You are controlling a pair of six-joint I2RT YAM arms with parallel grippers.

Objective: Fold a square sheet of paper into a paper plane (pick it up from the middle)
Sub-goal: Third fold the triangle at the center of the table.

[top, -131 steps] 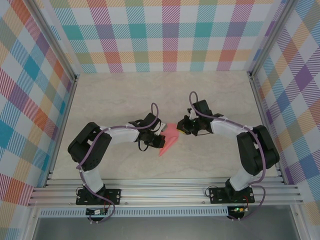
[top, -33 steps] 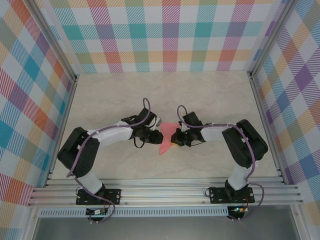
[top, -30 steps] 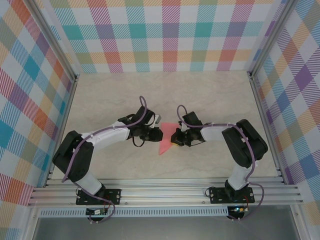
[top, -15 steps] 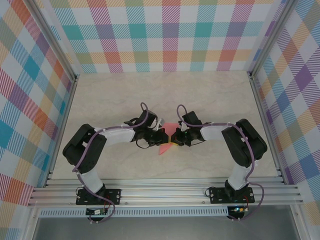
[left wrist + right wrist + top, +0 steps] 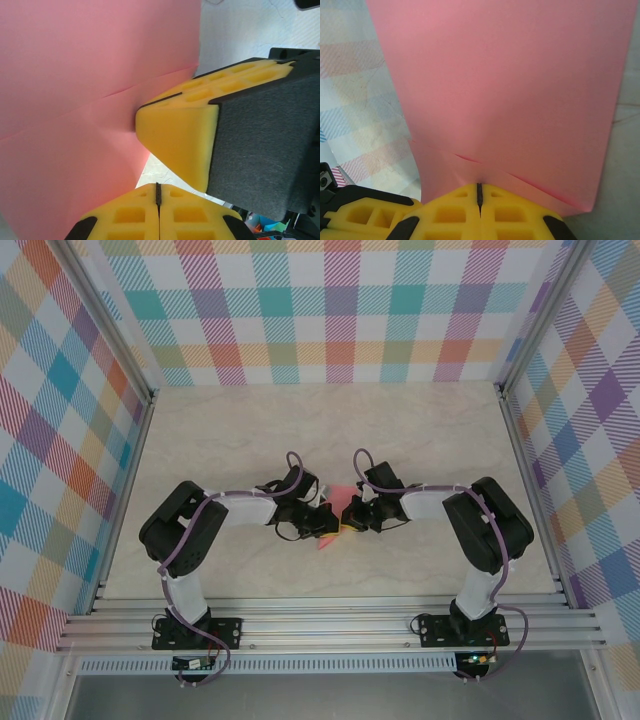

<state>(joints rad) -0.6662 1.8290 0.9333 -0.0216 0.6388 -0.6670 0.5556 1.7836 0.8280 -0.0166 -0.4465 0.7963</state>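
Where two black base plates [image 5: 197, 632] sit bolted to the ribbed aluminium rails [image 5: 330, 625], well to the near side of the pink sheet of paper [image 5: 323, 540], two white-and-black arms bend inward toward that paper, each trailing one purple cable. One left gripper [image 5: 327, 525] meets the paper from its left and one right gripper [image 5: 350, 518] from its right. From above, their dark bodies cover most of the paper, leaving a pointed tip on its near side and a small corner on its far side. At the right wrist, two yellow foam fingers [image 5: 445, 215] are shut and pressed on top of the paper near its edge, with short creases fanning out. At the left wrist, the left gripper's two yellow pads [image 5: 125, 220] are pressed flat together just beside the paper's edge; whether any paper is pinched there cannot be told. Just past them, one wedge-shaped yellow finger of the right gripper, pocketed with square hollows and backed in dull black, touches the paper and blocks the view beyond. It is a single piece of thin, matte, smooth paper, crossed by a straight fold line. Under and beyond the paper spreads a pale marble-patterned table [image 5: 420, 430], and farther off stand three walls of pastel plaid [image 5: 330, 310].
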